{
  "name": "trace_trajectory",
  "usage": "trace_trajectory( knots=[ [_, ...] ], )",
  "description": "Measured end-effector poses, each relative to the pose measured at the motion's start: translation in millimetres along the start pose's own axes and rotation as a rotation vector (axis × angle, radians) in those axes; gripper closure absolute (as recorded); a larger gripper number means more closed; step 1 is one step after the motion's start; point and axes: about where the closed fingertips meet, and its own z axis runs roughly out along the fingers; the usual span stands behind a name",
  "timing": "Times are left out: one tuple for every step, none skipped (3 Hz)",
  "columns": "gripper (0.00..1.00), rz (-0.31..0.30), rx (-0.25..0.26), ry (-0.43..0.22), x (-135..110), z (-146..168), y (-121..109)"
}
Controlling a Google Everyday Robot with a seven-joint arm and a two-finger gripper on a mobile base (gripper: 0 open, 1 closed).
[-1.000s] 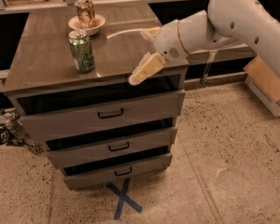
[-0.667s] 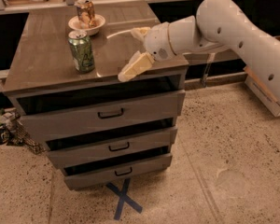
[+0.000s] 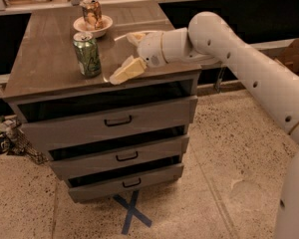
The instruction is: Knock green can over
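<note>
— On the cabinet top (image 3: pixel 50 68), cans counted?
— Two: one green can (image 3: pixel 87 54), upright, front left; one copper can (image 3: pixel 92 13) inside one bowl (image 3: pixel 93 27) behind it.
— Gripper?
— One gripper (image 3: pixel 130 53), just right of the green can, not touching; two fingers (image 3: pixel 128 69) spread open. Three drawers (image 3: pixel 118 121) below.

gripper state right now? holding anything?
Gripper: open, holding nothing, low over the cabinet top, close beside the upright green can.
</note>
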Motion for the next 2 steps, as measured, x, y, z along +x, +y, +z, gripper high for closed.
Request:
trace_trajectory(
  knots=[
    [0.00, 0.029, 0.006, -0.028, -3, 32, -5],
    [0.00, 0.038, 0.023, -0.078, -16, 60, -15]
  ],
)
